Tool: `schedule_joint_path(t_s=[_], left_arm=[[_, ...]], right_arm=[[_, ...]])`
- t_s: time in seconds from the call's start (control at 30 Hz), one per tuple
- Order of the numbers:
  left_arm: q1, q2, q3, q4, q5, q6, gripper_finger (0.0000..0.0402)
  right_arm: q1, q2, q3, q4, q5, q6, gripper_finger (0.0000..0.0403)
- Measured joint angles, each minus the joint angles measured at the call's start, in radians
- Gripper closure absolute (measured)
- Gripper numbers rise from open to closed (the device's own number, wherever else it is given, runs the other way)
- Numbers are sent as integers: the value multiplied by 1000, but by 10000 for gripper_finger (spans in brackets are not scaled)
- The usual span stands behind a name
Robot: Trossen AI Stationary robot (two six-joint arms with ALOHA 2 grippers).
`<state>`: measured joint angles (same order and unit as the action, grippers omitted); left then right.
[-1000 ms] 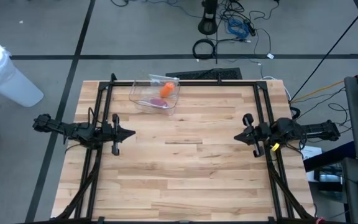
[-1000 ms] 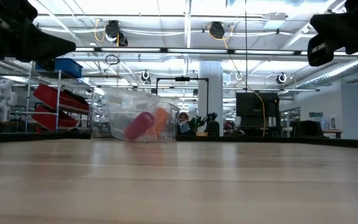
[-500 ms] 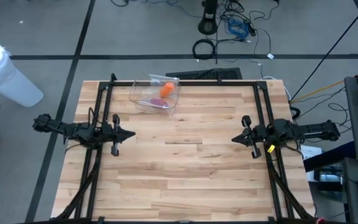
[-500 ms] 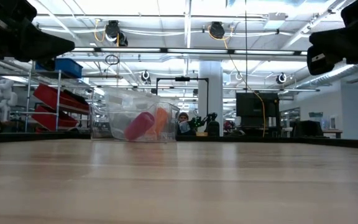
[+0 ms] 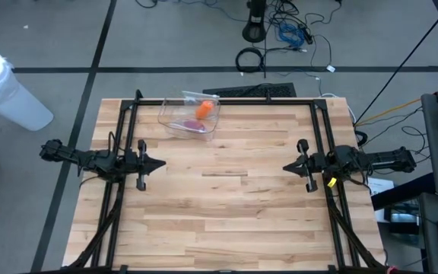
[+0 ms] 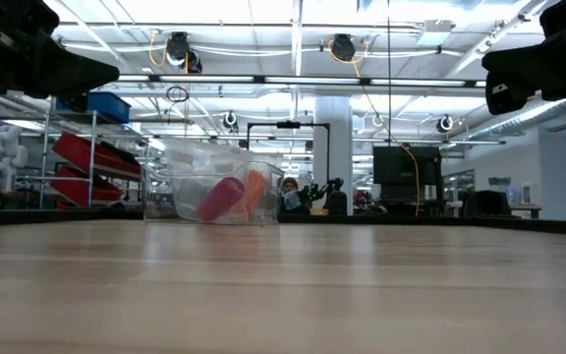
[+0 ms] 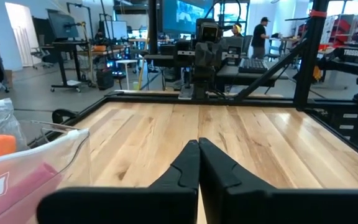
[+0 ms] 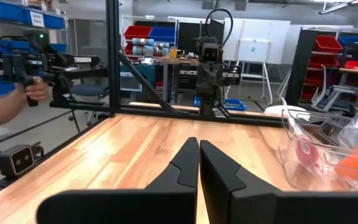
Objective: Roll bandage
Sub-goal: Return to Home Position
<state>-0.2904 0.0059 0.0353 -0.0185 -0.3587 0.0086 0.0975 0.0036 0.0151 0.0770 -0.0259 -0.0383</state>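
Two arms face each other across the tabletop [image 5: 226, 221]; left end effector [image 5: 160, 162] and right end effector [image 5: 286, 167] are both clenched, empty. Farther back, a transparent bin [image 5: 164, 114] holds the pink bandage [image 5: 191, 126] beside an orange item [image 5: 203, 109].

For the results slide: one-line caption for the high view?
Left fingers and right fingers shut, facing across the table; pink roll and orange roll in the transparent bin.

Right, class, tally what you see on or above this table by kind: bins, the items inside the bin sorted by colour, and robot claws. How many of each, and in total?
transparent bin: 1
pink rolled bandage: 1
orange item: 1
claws: 2, the left claw and the right claw, both shut
Total: 5
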Motion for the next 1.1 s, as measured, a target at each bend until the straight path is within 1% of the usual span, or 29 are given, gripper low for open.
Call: schedule_joint_path(t_s=[0.2, 1.1], left_arm=[[0, 0, 0, 0, -2, 0, 385], [0, 0, -1, 2, -7, -1, 382]], right_arm=[[0, 0, 0, 1, 0, 0, 403], [0, 0, 0, 1, -1, 0, 403]])
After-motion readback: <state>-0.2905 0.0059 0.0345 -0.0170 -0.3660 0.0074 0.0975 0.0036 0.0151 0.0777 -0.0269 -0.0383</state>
